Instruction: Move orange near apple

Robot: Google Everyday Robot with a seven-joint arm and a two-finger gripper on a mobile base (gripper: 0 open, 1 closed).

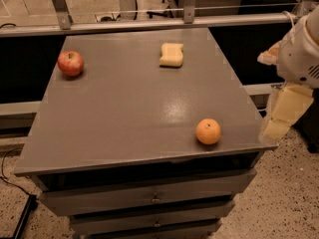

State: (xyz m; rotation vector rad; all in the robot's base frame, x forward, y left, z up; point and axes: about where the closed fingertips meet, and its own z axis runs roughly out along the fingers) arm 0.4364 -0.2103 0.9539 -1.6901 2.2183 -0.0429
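The orange point(208, 131) is a small round bright-orange fruit near the front right corner of the grey table point(124, 113). The red apple point(70, 63) with yellowish speckles sits at the far left of the table top, far from the orange. My gripper point(283, 114) hangs at the right edge of the view, just off the table's right side and a little to the right of the orange, not touching it. The white arm point(301, 51) rises above the gripper.
A pale yellow sponge point(172, 54) lies at the back of the table, right of centre. Metal rails point(149, 23) run behind the table. Drawers point(149, 198) sit below the top. Speckled floor lies to the right.
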